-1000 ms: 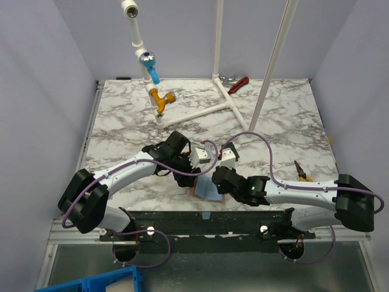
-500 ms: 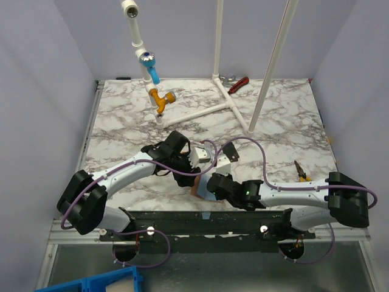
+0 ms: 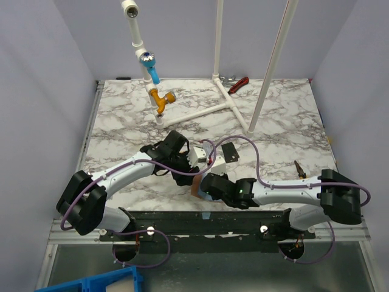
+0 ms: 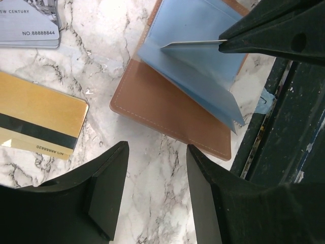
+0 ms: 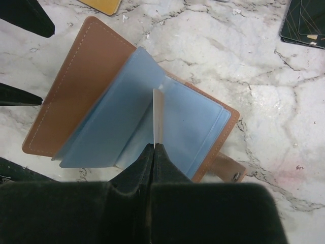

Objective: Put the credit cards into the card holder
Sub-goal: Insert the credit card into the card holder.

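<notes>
- Tabletop (image 3: 121, 121) first: marbled, with all the action crowded at its near edge, right in front of the arm bases.
- Left gripper (image 4: 156, 152): jaws half open, holding nothing, poised over the stitched edge of the brown cover. Best used as a press here. Down onto bare leather to stop any sliding or flipping under the push, and well off the blue leaves to avoid pinning them shut.
- Right gripper (image 5: 154, 150): jaws pinched tight on the rear edge of the pale card, reaching out over the open wallet.
- Card holder (image 5: 76, 86): lying open at the table's near edge, one half of the brown cover tilted up off the marble, blue sleeves (image 5: 127, 117) fanned up from the spine.
- Pale card (image 5: 158, 117): turned on edge, thin as a line from the right wrist view, nose over the gap between two blue leaves. Touching or just above, cannot tell. Job now: find a pocket mouth, tilt the card nearly parallel to the sleeve, slide along the leaf rather than stab into it, release only once well seated.
- Gold card (image 4: 38, 119): dark stripe showing, flat on the marble beside the wallet but apart from it.
- Silvery-grey card (image 4: 28, 25): lying just beyond the gold one.
- Black card (image 5: 304, 20): off on the other side, well apart. All three waiting outside the holder.
</notes>
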You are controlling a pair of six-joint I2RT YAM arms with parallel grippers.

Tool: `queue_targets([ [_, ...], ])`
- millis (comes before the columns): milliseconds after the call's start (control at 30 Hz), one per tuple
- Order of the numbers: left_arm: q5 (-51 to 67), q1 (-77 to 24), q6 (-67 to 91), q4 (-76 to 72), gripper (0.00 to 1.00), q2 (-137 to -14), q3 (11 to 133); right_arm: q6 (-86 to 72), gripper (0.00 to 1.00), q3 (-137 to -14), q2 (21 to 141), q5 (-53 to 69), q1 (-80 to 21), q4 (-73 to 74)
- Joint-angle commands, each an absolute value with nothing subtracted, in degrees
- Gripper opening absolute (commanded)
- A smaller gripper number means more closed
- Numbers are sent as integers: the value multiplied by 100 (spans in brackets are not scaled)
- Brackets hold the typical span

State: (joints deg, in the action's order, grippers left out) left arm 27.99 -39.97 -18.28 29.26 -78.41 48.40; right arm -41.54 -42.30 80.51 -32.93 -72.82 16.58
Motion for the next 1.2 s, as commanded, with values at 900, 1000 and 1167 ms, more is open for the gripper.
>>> queue_targets([
  [900, 3187, -3884, -2609, 4279, 50, -7357, 5417, -4570, 1, -3904, 7421, -2747, -6892, 1471],
  [1000, 3174, -3865, -2672, 4484, 51, -7255, 5416, -4596, 1, -3710, 7252, -2685, -6893, 1266],
  [1167, 3028, -3778, -2885, 4627, 51, -7122, 5403, -4584, 1, -3621, 7184, -2600, -6892, 1156],
])
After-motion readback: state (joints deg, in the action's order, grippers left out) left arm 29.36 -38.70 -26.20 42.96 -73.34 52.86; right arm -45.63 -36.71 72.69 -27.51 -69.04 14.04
